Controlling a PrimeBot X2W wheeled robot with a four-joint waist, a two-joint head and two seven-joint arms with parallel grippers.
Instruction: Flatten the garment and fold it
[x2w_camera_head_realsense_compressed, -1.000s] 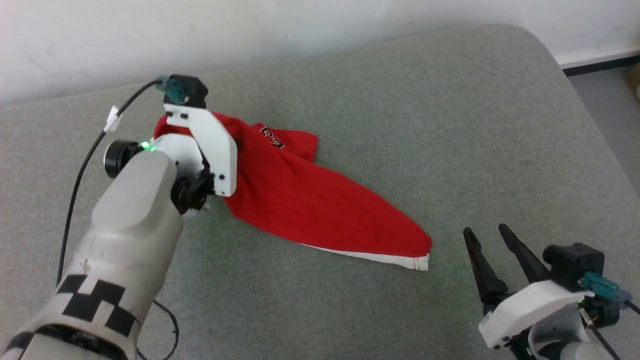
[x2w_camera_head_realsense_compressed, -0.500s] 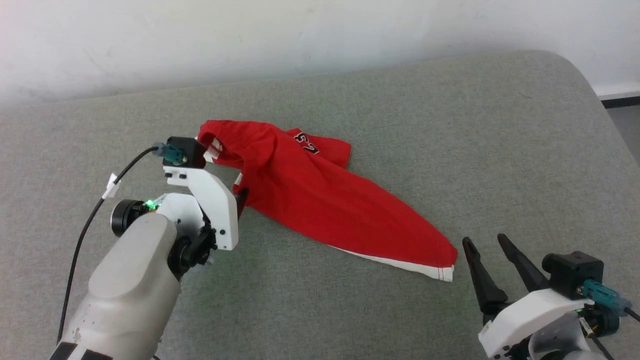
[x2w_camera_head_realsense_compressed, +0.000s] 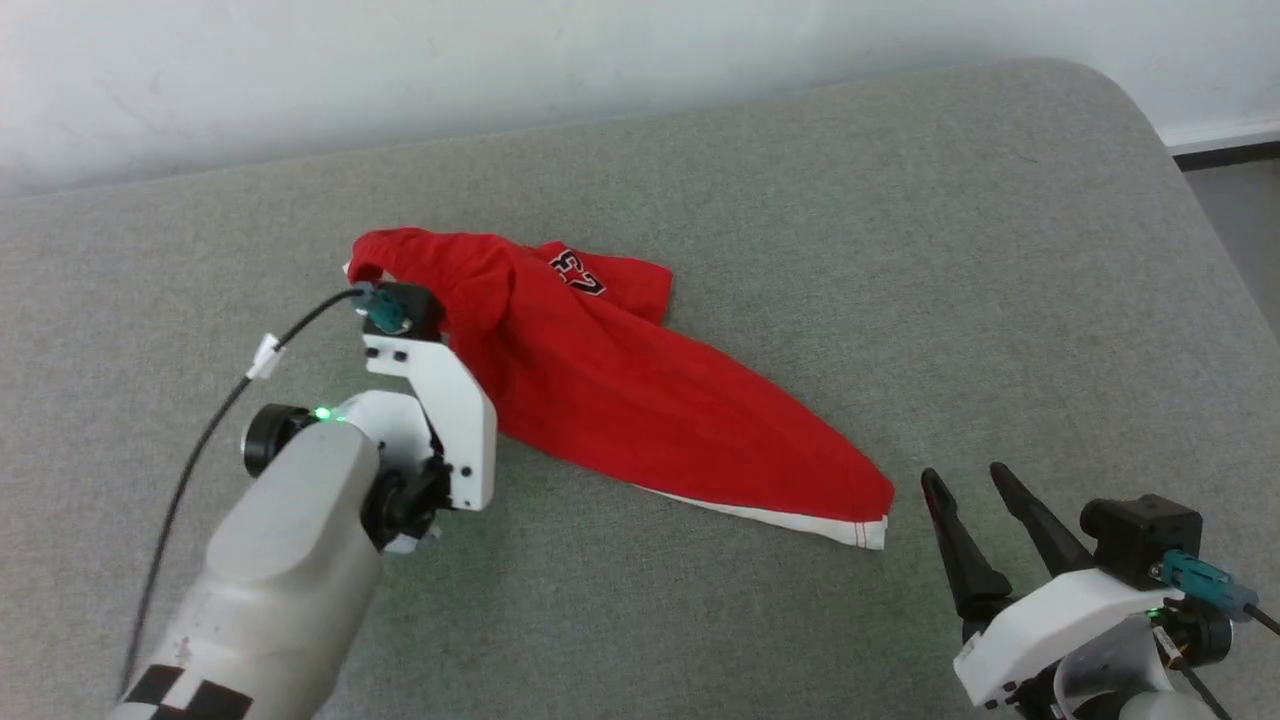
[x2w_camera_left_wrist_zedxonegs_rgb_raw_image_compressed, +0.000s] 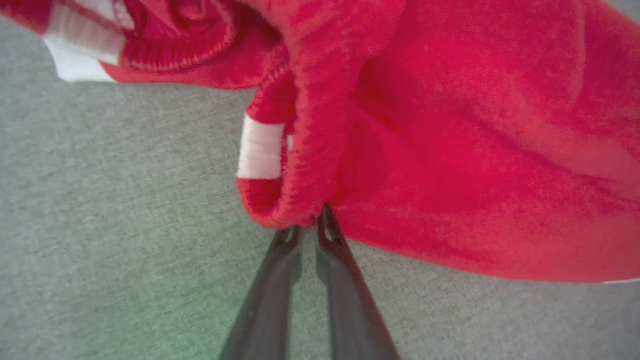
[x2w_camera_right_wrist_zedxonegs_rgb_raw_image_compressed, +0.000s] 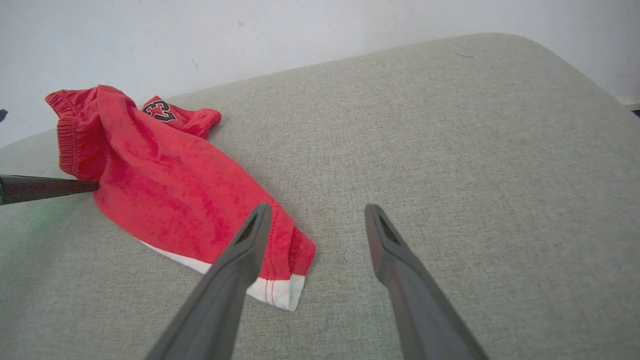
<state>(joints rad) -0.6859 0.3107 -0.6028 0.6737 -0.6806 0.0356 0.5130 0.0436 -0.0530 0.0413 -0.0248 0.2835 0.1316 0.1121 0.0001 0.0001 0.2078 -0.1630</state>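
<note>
Red shorts (x2w_camera_head_realsense_compressed: 640, 400) bunched mid grey cushion (x2w_camera_head_realsense_compressed: 900, 250), nowhere near flat.
Left gripper (x2w_camera_left_wrist_zedxonegs_rgb_raw_image_compressed: 310, 225) jaws nearly shut on a sliver of waistband (x2w_camera_left_wrist_zedxonegs_rgb_raw_image_compressed: 305, 135), right gripper (x2w_camera_right_wrist_zedxonegs_rgb_raw_image_compressed: 317, 215) jaws wide, empty, near the leg hem (x2w_camera_right_wrist_zedxonegs_rgb_raw_image_compressed: 280, 292). Could slip free on a 1-handed tug, or just drag the whole bunch.

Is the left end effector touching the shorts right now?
Touching. The left wrist view shows the left end effector closed on a folded edge of the shorts.
</note>
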